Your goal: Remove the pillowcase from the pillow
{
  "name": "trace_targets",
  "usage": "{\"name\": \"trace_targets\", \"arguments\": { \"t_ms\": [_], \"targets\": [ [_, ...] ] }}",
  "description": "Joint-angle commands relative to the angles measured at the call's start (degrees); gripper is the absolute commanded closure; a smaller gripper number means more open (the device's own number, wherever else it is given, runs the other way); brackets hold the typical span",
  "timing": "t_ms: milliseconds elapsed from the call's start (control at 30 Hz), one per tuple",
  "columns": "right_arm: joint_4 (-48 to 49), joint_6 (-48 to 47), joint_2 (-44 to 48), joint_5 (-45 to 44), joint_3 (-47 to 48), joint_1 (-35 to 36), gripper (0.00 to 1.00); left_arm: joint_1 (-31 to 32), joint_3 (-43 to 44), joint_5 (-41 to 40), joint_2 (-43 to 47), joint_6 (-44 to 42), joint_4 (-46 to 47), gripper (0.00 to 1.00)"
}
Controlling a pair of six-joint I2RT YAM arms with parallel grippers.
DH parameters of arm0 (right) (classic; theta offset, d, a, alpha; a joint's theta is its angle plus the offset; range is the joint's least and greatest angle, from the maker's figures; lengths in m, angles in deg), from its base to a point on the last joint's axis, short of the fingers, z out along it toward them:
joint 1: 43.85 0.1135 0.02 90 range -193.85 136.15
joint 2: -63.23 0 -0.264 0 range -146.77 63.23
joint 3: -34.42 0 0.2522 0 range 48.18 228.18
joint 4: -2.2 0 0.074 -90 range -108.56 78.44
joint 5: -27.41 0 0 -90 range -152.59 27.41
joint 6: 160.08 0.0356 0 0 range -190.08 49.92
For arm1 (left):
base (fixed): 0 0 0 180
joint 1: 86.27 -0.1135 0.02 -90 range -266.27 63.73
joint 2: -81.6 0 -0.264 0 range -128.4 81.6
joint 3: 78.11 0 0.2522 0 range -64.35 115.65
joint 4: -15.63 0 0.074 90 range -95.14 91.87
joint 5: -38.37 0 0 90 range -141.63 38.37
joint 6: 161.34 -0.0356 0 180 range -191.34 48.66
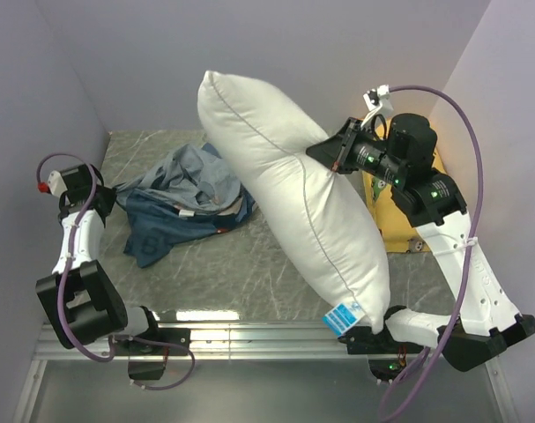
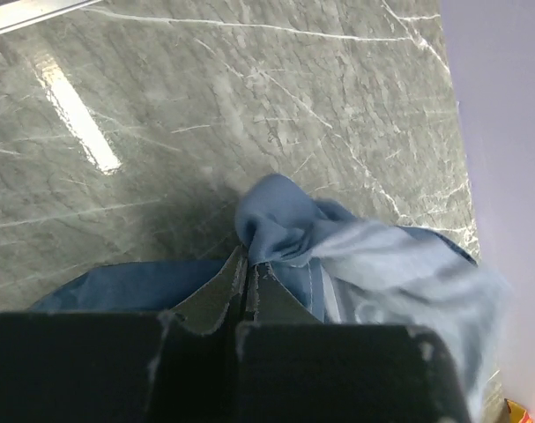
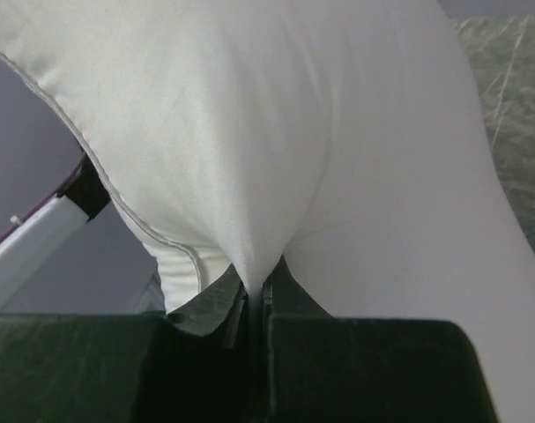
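The white pillow (image 1: 293,194) is held tilted above the table, its lower corner with a blue-and-white tag (image 1: 344,316) near the front edge. My right gripper (image 1: 336,152) is shut on a pinch of the pillow's cover at its right side; this shows in the right wrist view (image 3: 254,286). The dark-blue pillowcase (image 1: 183,201) lies crumpled on the table left of the pillow, fully off it. My left gripper (image 1: 108,201) is shut on a bunched fold of the pillowcase (image 2: 276,231), with the fingertips (image 2: 265,275) at the fold.
A yellow printed pillow (image 1: 389,216) lies at the right, partly under my right arm. Purple walls close the back and both sides. A metal rail (image 1: 249,339) runs along the table's front edge.
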Motion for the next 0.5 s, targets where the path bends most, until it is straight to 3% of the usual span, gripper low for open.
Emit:
{"name": "trace_targets", "arguments": {
  "t_ms": [0,167,333,467],
  "targets": [
    [14.46,1.7,2.03,-5.27,6.2,-0.74,1.0,-0.46,0.5,0.54,1.51,-0.07,1.44,1.0],
    [16.9,-0.5,-1.48,-12.23,1.55,-0.74,1.0,-0.64,0.23,2.72,5.9,-0.94,0.66,1.0],
    [29.99,0.55,-4.21,-19.86,-12.31,1.8,1.0,-0.2,-4.51,8.52,11.17,-2.34,1.62,0.99],
    [39.49,0.12,-8.59,-27.33,-20.16,8.03,1.0,0.42,-7.67,12.65,15.75,-5.33,1.18,0.98]
  ]
}}
